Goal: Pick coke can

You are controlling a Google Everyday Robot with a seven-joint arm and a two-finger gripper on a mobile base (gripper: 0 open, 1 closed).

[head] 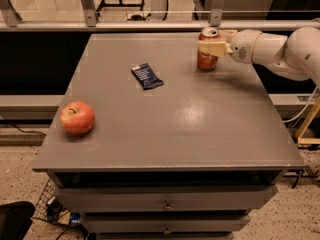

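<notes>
The coke can (206,60) is red with a silver top and stands upright near the table's far right edge. My gripper (212,45) reaches in from the right on a white arm (272,48) and straddles the can's upper half. One pale finger (214,47) lies across the can's front; the other is hidden behind it. The gripper looks shut on the can, which rests on the table.
A red apple (77,117) sits at the table's (175,134) near left. A dark blue snack packet (146,76) lies flat left of the can. A metal railing (150,25) runs behind the table. Drawers are below the front edge.
</notes>
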